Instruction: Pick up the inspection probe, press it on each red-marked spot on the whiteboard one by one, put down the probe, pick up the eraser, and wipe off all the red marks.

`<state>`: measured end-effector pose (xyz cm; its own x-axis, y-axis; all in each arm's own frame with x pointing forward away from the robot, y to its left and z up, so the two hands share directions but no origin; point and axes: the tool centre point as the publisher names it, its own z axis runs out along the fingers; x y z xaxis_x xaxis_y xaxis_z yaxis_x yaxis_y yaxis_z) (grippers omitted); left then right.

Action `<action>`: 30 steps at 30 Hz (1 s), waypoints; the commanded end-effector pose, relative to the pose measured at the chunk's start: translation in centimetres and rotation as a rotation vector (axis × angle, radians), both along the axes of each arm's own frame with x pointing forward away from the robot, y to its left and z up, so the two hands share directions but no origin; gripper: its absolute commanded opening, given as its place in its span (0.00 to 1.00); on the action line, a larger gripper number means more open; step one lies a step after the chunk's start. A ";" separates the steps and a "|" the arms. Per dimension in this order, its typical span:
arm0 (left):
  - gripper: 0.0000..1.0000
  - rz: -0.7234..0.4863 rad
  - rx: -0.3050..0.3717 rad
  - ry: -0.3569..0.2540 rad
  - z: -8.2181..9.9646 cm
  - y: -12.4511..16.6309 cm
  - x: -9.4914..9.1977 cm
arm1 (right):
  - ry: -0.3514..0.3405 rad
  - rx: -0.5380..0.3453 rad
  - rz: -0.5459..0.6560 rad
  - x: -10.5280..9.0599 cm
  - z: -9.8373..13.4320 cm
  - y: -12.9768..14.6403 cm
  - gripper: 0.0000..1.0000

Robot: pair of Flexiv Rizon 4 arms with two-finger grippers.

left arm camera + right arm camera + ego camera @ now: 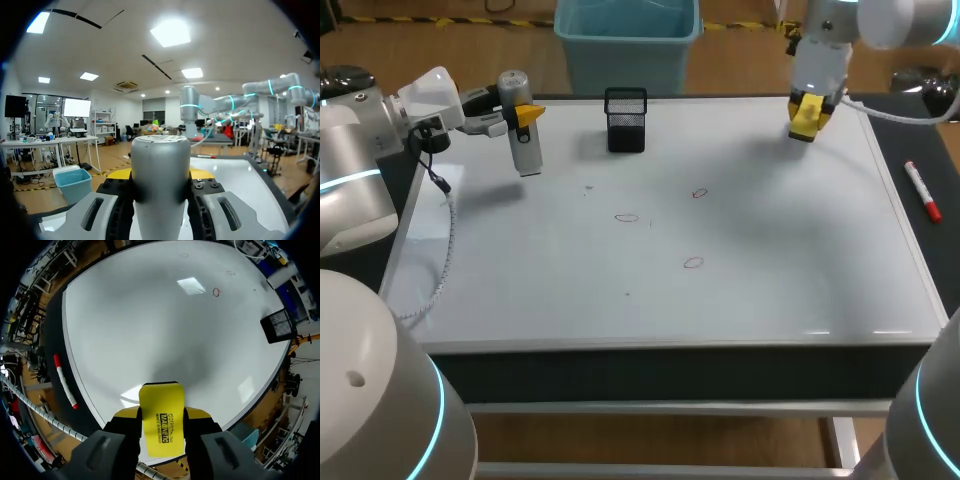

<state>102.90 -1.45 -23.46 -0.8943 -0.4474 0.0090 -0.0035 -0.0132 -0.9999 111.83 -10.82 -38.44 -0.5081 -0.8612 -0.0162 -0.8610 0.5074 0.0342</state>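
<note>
Over the whiteboard's (770,290) back left corner, the left gripper (527,114) is clamping a probe (524,150) between its yellow tips, a smooth grey cylinder with a rounded cap that is hanging nearly upright; whether its lower end is touching the glossy white surface is hard to tell. From the left wrist view the cylinder is filling the middle and hiding the board ahead of the fingers. At the back right corner the right gripper (808,112) is squeezing a flat yellow eraser (161,420) from both sides (black print is showing on its face, and its lower end is sticking out past the fingertips). Three thin red marks (627,217), small hand-drawn ovals, are lying near the board's middle, well apart from both tools. A black wire-mesh pen cup (626,120), square in shape, is standing at the back edge between the two arms. A white marker (923,190) with a red cap is lying on the dark tabletop just beside the board's right edge.
</note>
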 end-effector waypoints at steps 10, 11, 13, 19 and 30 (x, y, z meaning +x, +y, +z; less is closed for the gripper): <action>0.00 0.001 0.000 -0.002 0.1 0.0 0.0 | -0.017 0.025 0.015 -1.6 0.3 -0.6 0.00; 0.00 0.001 0.000 -0.002 0.1 0.0 0.0 | -0.017 0.025 0.016 -1.7 0.2 -0.7 0.00; 0.00 0.001 0.000 -0.002 0.1 0.0 0.0 | -0.020 0.023 0.015 -2.0 0.3 -0.7 0.00; 0.00 0.001 0.000 -0.002 0.1 0.0 0.0 | -0.026 0.015 0.018 -2.9 0.4 -1.4 0.00; 0.00 0.001 0.000 -0.002 0.1 0.0 0.0 | -0.020 0.019 0.019 -3.2 0.6 -1.5 0.00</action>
<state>102.90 -1.46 -23.45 -0.8943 -0.4473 0.0090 -0.0034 -0.0132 -0.9999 108.69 -12.25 -37.90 -0.4918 -0.8696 -0.0440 -0.8707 0.4909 0.0296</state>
